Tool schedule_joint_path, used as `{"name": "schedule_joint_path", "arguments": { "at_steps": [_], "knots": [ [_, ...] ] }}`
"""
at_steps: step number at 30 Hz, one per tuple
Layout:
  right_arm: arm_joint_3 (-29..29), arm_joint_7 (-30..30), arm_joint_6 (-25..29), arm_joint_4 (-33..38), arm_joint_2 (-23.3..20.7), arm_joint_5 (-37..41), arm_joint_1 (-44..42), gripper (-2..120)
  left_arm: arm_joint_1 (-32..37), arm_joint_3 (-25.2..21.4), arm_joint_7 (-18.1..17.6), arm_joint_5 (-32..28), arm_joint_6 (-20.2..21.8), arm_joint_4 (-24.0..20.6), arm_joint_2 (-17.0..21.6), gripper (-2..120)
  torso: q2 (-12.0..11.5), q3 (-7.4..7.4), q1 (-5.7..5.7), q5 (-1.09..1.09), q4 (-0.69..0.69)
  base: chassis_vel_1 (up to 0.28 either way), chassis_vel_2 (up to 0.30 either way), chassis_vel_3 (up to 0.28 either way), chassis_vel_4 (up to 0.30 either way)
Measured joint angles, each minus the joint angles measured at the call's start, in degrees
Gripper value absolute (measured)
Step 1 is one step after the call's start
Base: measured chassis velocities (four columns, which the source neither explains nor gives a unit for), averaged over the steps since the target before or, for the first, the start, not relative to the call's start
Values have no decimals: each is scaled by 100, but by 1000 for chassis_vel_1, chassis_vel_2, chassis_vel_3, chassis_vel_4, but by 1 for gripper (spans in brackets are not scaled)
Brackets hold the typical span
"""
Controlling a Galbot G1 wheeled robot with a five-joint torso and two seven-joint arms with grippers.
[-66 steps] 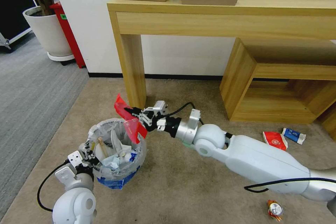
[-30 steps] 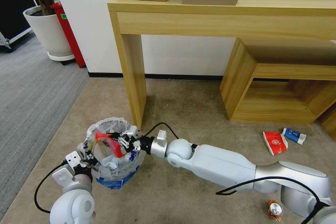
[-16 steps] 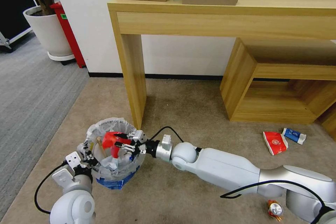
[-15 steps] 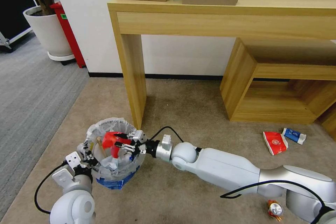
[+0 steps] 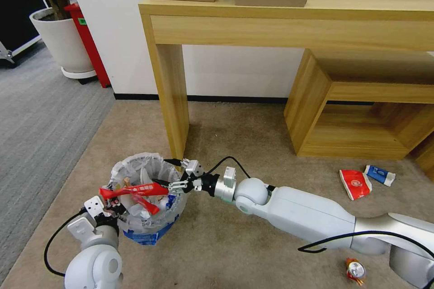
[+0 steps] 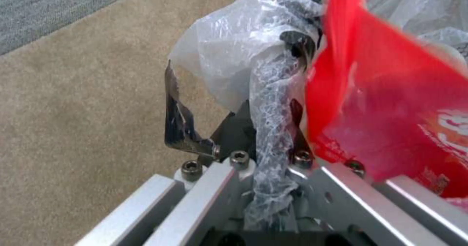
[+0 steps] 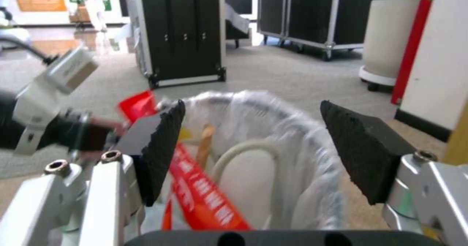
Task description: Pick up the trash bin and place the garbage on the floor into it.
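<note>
1. My head camera looked forward and down from above, taking in the beige floor (image 5: 235, 135), the wooden table (image 5: 289, 13) and both arms.
2. The left wrist camera sat very close to the trash bin (image 5: 147, 194), facing along its fingers at the crinkly liner (image 6: 234, 52).
3. The right wrist camera looked level across the bin's mouth toward the room beyond.
4. All three shared the bin and the red wrapper (image 5: 133, 189).

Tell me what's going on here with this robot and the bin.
The left gripper holds the trash bin by its rim and plastic liner. The right gripper is open at the bin's far edge, and a red wrapper lies across the top of the bin. A red packet, a blue-white carton and a small can are on the floor.
</note>
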Motion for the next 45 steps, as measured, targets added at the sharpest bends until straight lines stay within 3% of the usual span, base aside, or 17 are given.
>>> {"name": "schedule_joint_path", "arguments": {
  "at_steps": [6,10,17,23,25,26,33,34,37,45],
  "knots": [
    [601,211,-160,235,-197,180,-184,75,15,-11,3,8,9,3,25,0,0,0,0,-1,0,0,0,0,0],
    [1493,497,-380,611,-453,235,-579,86,41,-68,9,-18,10,1,92,0,0,0,0,0,0,0,0,0,0],
    [2159,963,-537,853,-622,153,-954,98,65,-80,19,-19,2,-21,94,0,0,0,0,0,-1,0,0,0,0],
    [2787,1396,-677,928,-709,-65,-1366,100,91,-102,22,17,-38,-32,117,0,0,0,0,1,0,0,0,0,0],
    [3675,1664,-795,1036,-685,-201,-1818,100,101,-112,39,43,-58,-58,146,0,0,0,0,1,1,0,0,0,0],
    [3675,1664,-795,1036,-685,-201,-1818,100,101,-112,39,43,-58,-58,146,0,0,0,0,1,1,0,0,0,0],
    [5893,1722,-760,1306,-524,-645,-2916,100,103,-108,144,206,-161,-56,199,0,1,-1,0,0,-1,0,0,0,0],
    [5893,1722,-760,1306,-524,-645,-2916,100,103,-108,144,206,-161,-56,199,0,1,-1,0,0,-1,0,0,0,0],
    [6747,1695,-658,1424,-382,-890,-3385,100,108,-93,192,264,-218,-51,208,0,1,-1,-1,0,-1,0,0,0,0],
    [7590,1818,-572,1567,-198,-1332,-4011,100,99,-87,286,414,-342,23,230,0,1,0,-1,1,-1,0,0,0,0]
  ]
}}
